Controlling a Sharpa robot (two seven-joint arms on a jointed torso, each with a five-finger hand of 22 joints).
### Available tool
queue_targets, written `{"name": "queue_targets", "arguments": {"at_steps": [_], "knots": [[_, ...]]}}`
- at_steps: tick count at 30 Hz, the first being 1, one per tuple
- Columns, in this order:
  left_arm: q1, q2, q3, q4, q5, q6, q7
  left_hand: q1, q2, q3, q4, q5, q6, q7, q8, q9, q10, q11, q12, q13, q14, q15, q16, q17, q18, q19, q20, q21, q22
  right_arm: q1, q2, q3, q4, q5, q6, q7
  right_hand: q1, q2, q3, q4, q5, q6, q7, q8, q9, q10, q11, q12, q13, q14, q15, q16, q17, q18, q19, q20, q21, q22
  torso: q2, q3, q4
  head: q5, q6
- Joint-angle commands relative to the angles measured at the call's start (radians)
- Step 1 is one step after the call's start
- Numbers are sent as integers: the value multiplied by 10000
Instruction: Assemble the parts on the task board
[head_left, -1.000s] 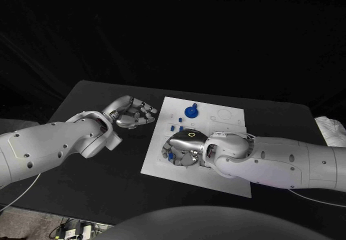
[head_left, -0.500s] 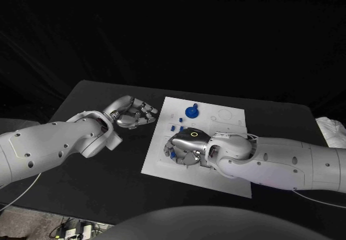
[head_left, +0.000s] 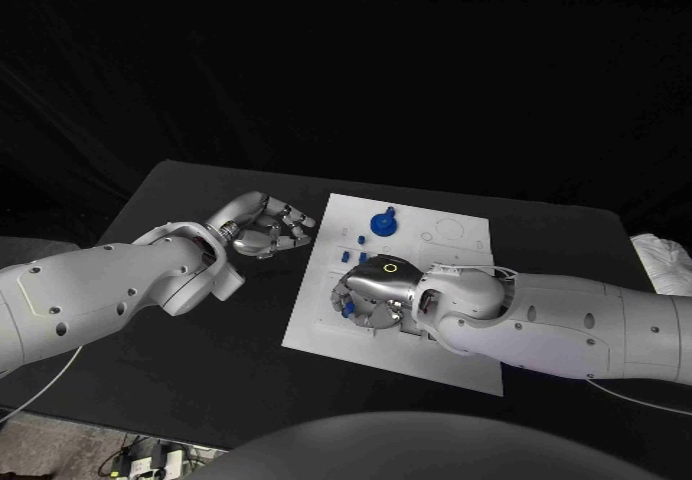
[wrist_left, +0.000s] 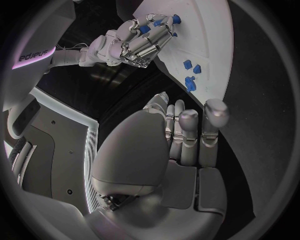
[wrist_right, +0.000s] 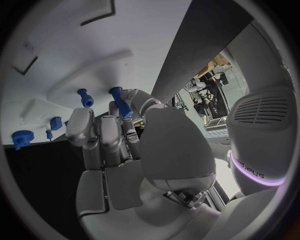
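right wrist view: right hand (wrist_right: 119, 145) pinching blue peg (wrist_right: 119, 101), long axis toward task board (wrist_right: 75, 50); head view: left hand (head_left: 264, 227) curled, empty

Task board (head_left: 459, 245) white; parts (head_left: 382, 223) blue; table (head_left: 188, 200) black; both hands (head_left: 267, 228) silver, arms (head_left: 87, 290) white.

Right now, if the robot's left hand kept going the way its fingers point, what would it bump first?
Probably the edge of the white task board: the left hand points that way, with bare black table between; depth is unclear.
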Motion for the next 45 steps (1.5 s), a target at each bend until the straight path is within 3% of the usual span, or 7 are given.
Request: {"name": "queue_targets", "arguments": {"at_steps": [1, 12, 20, 25, 33, 40, 45], "knots": [[3, 25, 7, 19, 18, 161, -3, 82, 44, 59, -15, 51, 29, 66, -48, -7, -37, 11, 41, -10, -67, 35, -20, -6, 146, -91, -10, -45, 978, -4, -10, 2, -19, -190, 214, -160, 142, 95, 8, -47, 2, -101, 2, -35, -10, 577, -606, 24, 46, 30, 3, 39, -2, -11, 7, 4, 36, 1350, -4, 1, 4, 24, 2], [0, 41, 6, -6, 18, 195, -30, 77, 42, 60, -12, 48, 22, 86, -52, -9, -44, 17, 41, -12, -73, 39, -27, -17, 149, -97, -8, -65, 974, -6, -2, 1, -25, -182, 416, -255, 56, 93, 23, -36, -218, -209, -13, -122, -38, 362, -590, -77, 27, -43, 18, -11, -109, 8, -83, 19, -13, 1317, -7, -4, -1, -3, 2], [-3, 48, 6, -16, 18, 202, -49, 77, 42, 60, -12, 48, 22, 86, -52, -9, -44, 17, 41, -12, -74, 39, -27, -17, 149, -97, -8, -66, 974, -17, 2, 0, -43, -109, 572, -320, -481, -86, -48, 289, -2110, -1327, -157, -890, -516, -733, -355, -530, -57, -312, 157, -173, -452, 78, -421, 160, -446, 1162, -8, -3, -2, -5, 2], [-5, 50, 6, -21, 18, 207, -59, 77, 42, 60, -12, 48, 22, 86, -52, -9, -44, 17, 41, -12, -74, 39, -27, -17, 149, -97, -8, -66, 974, -22, 4, 0, -46, -77, 557, -337, -644, -180, -148, 463, -2753, -1464, -207, -1146, -785, -1317, -218, -638, -27, -425, 240, -222, -579, 120, -543, 241, -712, 1085, -4, 5, -3, -2, 2], [-9, 49, 6, -24, 18, 205, -71, 70, 38, 60, -11, 41, 11, 106, -60, -11, -57, 26, 39, -15, -79, 45, -33, -29, 151, -104, -5, -90, 969, -25, -34, 0, -46, -50, 406, -373, -690, -230, -275, 572, -3069, -1525, -264, -1318, -981, -1638, -155, -605, 32, -516, 285, -252, -675, 153, -625, 297, -933, 1031, 2, 7, -2, -9, 2], [-11, 47, 5, -24, 18, 197, -81, 69, 37, 60, -11, 40, 8, 108, -61, -11, -60, 28, 39, -16, -85, 46, -40, -41, 155, -114, -4, -114, 963, -8, -373, 4, 144, 4, -68, -374, -732, -278, -558, 724, -3445, -1681, -315, -1538, -1224, -2061, -114, -497, 136, -652, 309, -315, -834, 192, -725, 336, -1225, 967, -15, -3, 11, -13, 2], [-12, 39, 5, -25, 18, 185, -91, 69, 37, 60, -11, 40, 8, 108, -61, -11, -60, 28, 39, -16, -85, 46, -40, -41, 155, -114, -4, -114, 963, 256, -930, 25, 527, 222, -485, -346, -747, -283, -712, 818, -3581, -1769, -349, -1634, -1341, -2203, -105, -421, 173, -769, 315, -396, -1002, 222, -813, 345, -1427, 920, -3, 0, -8, -26, 2]]}}
